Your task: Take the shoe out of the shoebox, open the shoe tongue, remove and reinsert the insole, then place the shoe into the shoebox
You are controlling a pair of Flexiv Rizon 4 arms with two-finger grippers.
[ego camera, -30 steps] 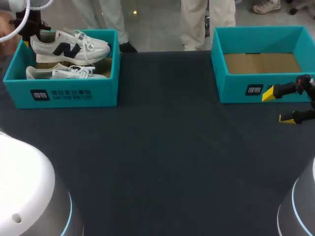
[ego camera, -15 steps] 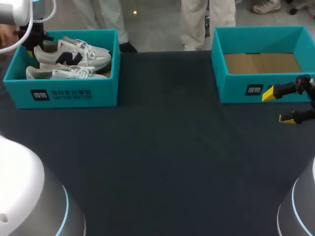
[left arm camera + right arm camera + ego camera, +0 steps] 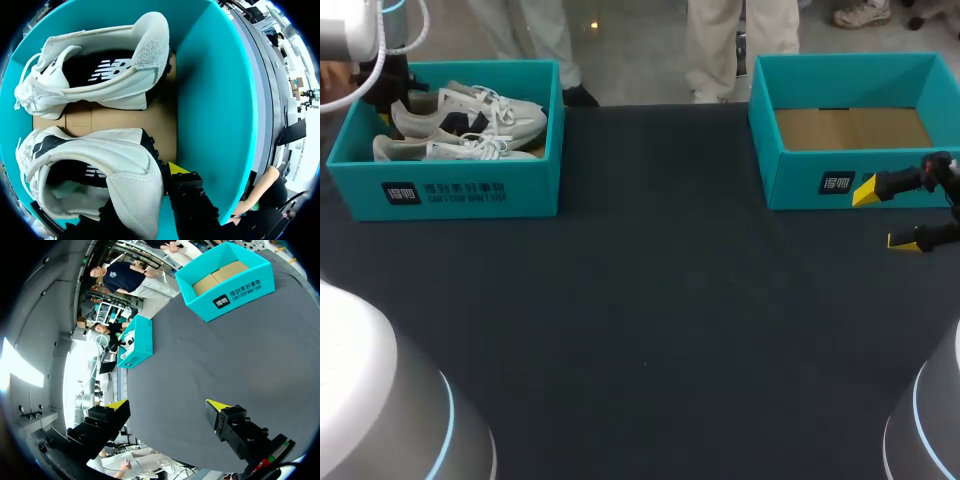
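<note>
The left arm [image 3: 345,25] came in at the far left corner and reached down into the left shoebox [image 3: 450,195]. The left end effector [image 3: 392,95] was at the heel of a white sneaker [image 3: 470,108], close to the box's teal side wall. I could not tell whether it gripped the heel or only stood beside it. This sneaker lay tilted in the box, beside a second sneaker [image 3: 450,148], over the brown cardboard floor.

The right end effector [image 3: 885,215] hung wide open above the dark surface [image 3: 650,300], just in front of the right shoebox [image 3: 800,180], with nothing between its yellow tips.

The two boxes stood well apart at the far side, with a wide stretch of the surface between them.
</note>
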